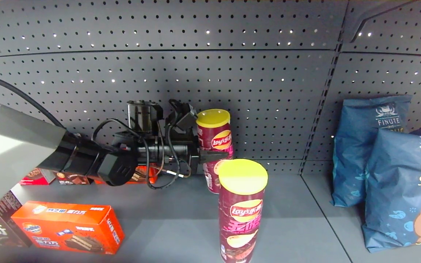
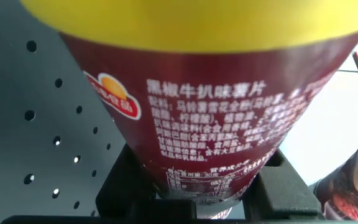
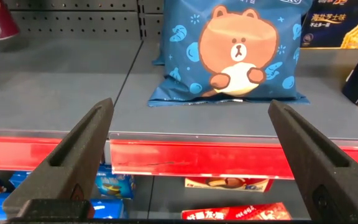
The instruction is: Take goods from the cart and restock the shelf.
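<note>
gripping a chip can [image 1: 214, 137] at mid-body, the left gripper [image 1: 212, 155] has its fingers clamped on either side of the tube, near the back edge of the shelf [image 1: 166, 219] and close to the pegboard panel [image 1: 232, 73]. can upright; whether its base touches the shelf board i cannot tell. a second, matching can [image 1: 241, 212] stands just in front, toward the front edge. right gripper [image 3: 191, 112] — fingers wide apart, nothing between them, facing the shelf's front edge where a blue snack bag [image 3: 229, 50] sits.

handling, as a guess: light cardboard tube, stiff round the waist but crushable under a hard squeeze; glossy wrap likely slick; contents brittle. best hold looks like the middle of the body, not the yellow plastic lid [image 1: 213, 117].

labels: dark red wrap, round red-and-yellow logo, a block of small white print on the side in the left wrist view — print left unread. orange box [image 1: 68, 228] lies at the left front corner.
</note>
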Motion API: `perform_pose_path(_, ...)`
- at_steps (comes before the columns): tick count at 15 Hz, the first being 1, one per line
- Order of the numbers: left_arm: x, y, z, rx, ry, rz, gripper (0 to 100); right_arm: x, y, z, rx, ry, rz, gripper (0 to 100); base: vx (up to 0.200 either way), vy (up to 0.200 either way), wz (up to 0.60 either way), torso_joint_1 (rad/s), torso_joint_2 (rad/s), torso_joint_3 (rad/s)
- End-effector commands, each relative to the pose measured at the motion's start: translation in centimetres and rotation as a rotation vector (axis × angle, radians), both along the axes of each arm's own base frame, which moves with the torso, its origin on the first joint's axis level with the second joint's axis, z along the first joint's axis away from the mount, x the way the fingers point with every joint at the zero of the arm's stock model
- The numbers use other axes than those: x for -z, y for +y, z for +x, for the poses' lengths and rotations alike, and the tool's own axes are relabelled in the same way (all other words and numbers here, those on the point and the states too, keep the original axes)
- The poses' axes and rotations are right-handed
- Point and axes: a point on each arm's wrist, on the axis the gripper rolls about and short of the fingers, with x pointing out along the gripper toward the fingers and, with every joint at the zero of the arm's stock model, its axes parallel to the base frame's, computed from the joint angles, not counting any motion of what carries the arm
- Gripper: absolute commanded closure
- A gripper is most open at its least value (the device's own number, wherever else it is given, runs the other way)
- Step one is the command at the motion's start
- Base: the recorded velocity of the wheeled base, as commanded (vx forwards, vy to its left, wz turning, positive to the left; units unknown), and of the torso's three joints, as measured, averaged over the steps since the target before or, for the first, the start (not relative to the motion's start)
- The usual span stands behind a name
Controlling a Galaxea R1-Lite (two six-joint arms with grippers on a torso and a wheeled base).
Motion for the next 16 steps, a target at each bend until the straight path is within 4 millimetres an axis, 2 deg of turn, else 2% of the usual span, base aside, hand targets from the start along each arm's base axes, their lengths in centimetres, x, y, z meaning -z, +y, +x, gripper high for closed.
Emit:
perform_pose_path(1, 0.7, 0.2, 0.3, -0.004, 0.003, 0.017, 100, 0.0, 0.0, 0.0, -0.001, 0.002, -0.001, 0, 0.000, 0.000, 0.00, 0.000, 0.00, 0.000)
perform_pose_path(8, -0.4, 0.5, 1.0, -0.011, 0.013, 0.041, 100, 0.0, 0.0, 0.0, -0.001, 0.002, -0.001, 0, 0.000, 0.000, 0.00, 0.000, 0.00, 0.000)
perform_pose_path(16, 1.1, -0.1, 1.1, 0.000, 0.031, 0.062, 100, 0.0, 0.0, 0.0, -0.001, 0.000, -0.001, 0, 0.000, 0.000, 0.00, 0.000, 0.00, 0.000)
